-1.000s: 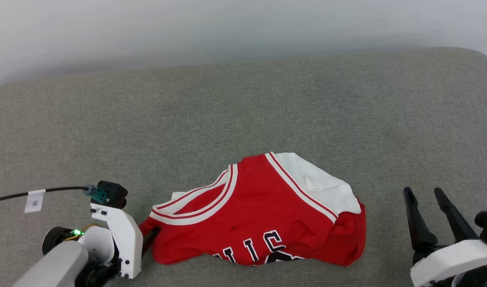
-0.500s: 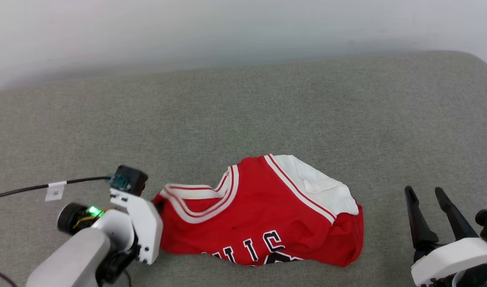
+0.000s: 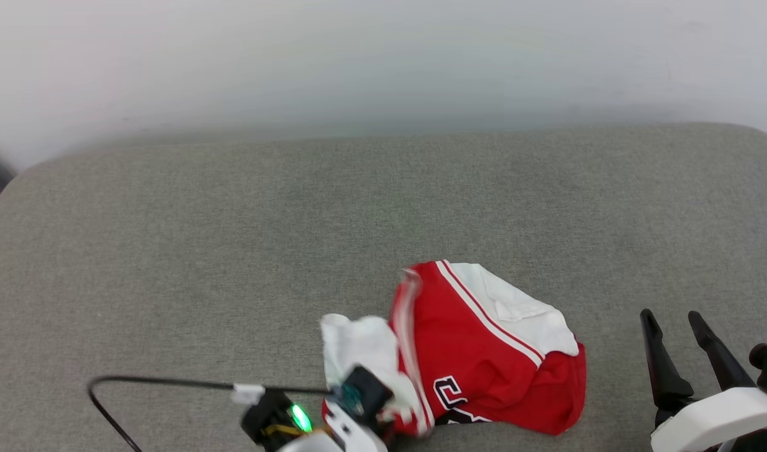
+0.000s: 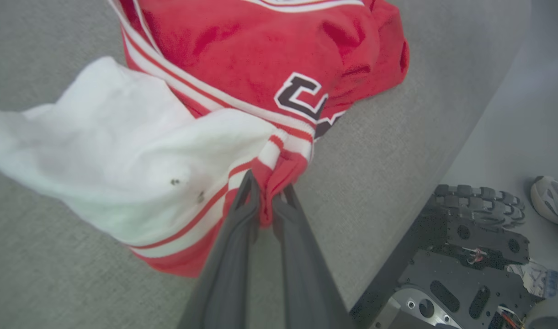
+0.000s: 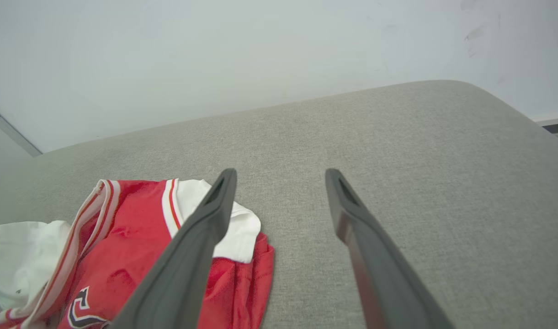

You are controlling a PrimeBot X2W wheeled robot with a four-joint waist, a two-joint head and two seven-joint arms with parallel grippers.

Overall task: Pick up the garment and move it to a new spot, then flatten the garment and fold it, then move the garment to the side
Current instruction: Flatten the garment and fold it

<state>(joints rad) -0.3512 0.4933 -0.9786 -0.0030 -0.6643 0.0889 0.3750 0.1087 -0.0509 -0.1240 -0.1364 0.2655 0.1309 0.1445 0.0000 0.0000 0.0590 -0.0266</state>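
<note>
The garment (image 3: 484, 358), a red jersey with white sleeves and black lettering, lies bunched on the grey cushion (image 3: 232, 251), near its front edge. Its left part is pulled up and over toward the right. In the left wrist view my left gripper (image 4: 266, 189) is shut on the garment's (image 4: 242, 68) red, striped trim, a white sleeve hanging to its left. In the head view that arm's wrist (image 3: 352, 408) is at the bottom, against the cloth. My right gripper (image 3: 675, 317) stands open at the lower right, apart from the garment (image 5: 123, 237), nothing between its fingers.
The grey cushion (image 5: 397, 151) runs back to a pale wall (image 3: 383, 63). A black cable (image 3: 157, 382) loops from my left wrist over the cushion. Past the cushion's front edge, the left wrist view has the robot's dark base (image 4: 470, 246) and a person's shoe (image 4: 553, 205) on the floor.
My left gripper has shut on the garment's left edge and carried it right, folding that side over. The head camera has shifted. The right gripper has stayed open in place.
</note>
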